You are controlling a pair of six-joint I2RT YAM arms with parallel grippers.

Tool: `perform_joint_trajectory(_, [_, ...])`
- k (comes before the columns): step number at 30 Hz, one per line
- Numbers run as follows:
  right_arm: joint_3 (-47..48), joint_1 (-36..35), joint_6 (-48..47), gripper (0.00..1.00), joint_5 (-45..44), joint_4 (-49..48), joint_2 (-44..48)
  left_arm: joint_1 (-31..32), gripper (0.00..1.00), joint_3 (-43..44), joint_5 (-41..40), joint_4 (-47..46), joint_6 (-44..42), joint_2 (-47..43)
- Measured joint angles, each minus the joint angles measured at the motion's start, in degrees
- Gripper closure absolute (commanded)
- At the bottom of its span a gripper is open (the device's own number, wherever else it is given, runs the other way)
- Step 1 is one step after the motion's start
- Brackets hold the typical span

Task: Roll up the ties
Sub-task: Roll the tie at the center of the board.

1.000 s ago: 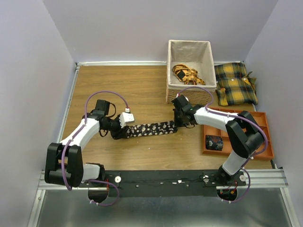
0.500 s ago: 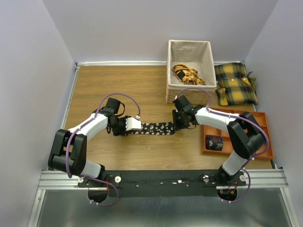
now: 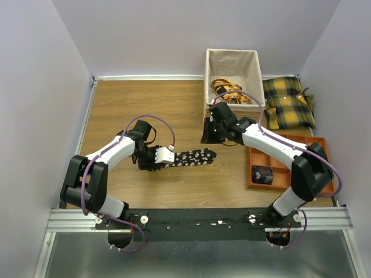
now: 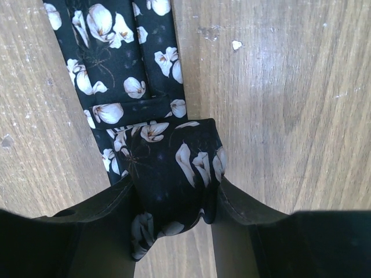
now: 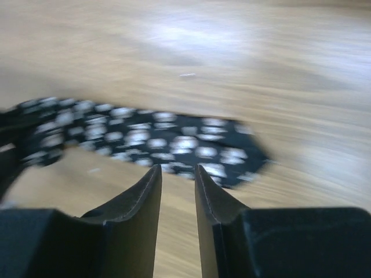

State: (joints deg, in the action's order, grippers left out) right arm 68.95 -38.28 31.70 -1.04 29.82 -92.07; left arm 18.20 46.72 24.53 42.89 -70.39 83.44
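Observation:
A black tie with white flowers (image 3: 194, 156) lies as a short strip on the wooden table (image 3: 127, 104), its pointed end to the right. My left gripper (image 3: 165, 160) is part open around the rolled-up end of this tie. In the left wrist view the coil (image 4: 174, 168) sits between the fingers of my left gripper (image 4: 174, 202), and the flat strip (image 4: 116, 75) runs away from it. My right gripper (image 3: 207, 134) hovers above and behind the tie's pointed end, apart from it. In the right wrist view my right gripper (image 5: 178, 171) is empty with its jaws narrowly apart, and the tie (image 5: 162, 139) is blurred beyond it.
A cloth-lined wicker basket (image 3: 232, 58) at the back right holds an orange patterned strip (image 3: 228, 91). Yellow-and-black plaid cushions (image 3: 288, 102) lie to its right. An orange tray (image 3: 322, 150) at the right holds a rolled dark tie (image 3: 262, 174).
My left gripper barely moved along the tie, and the flat strip stayed about as long. My right gripper let go of the tie's right end and rose back toward the basket.

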Motion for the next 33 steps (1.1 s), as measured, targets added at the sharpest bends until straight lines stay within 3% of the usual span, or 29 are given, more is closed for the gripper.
perform_joint_trajectory(6, [-8.7,-1.55,9.25,0.59,16.57,-19.96,-4.61,0.04,0.45,-0.42,-0.04,-1.46,2.69,-0.13])
perform_joint_trajectory(11, [-7.87,-3.43,13.81,0.57,23.91,-27.19,-13.18,0.04,0.46,-0.87,0.04,-2.45,3.41,-0.52])
perform_joint_trajectory(16, [-14.67,-4.74,12.13,0.52,24.55,-41.79,-9.79,0.04,0.46,-1.53,0.74,-2.97,2.38,-1.07])
perform_joint_trajectory(19, [-17.97,-4.83,6.23,0.51,23.8,-46.29,-5.9,0.04,0.46,-2.4,1.88,-3.13,1.36,-1.84])
perform_joint_trajectory(24, [-25.2,-5.18,-3.65,0.57,22.53,-59.74,-1.25,0.04,0.46,-2.67,2.45,-3.21,-0.02,-1.88])
perform_joint_trajectory(27, [-26.86,-4.94,-1.05,0.58,22.18,-61.2,-1.18,0.04,0.45,-2.75,1.86,-4.09,1.68,-1.86])
perform_joint_trajectory(33, [-17.68,-5.29,11.98,0.59,26.23,-61.81,-12.33,0.07,0.45,-2.75,-0.48,-6.45,7.08,-1.81])
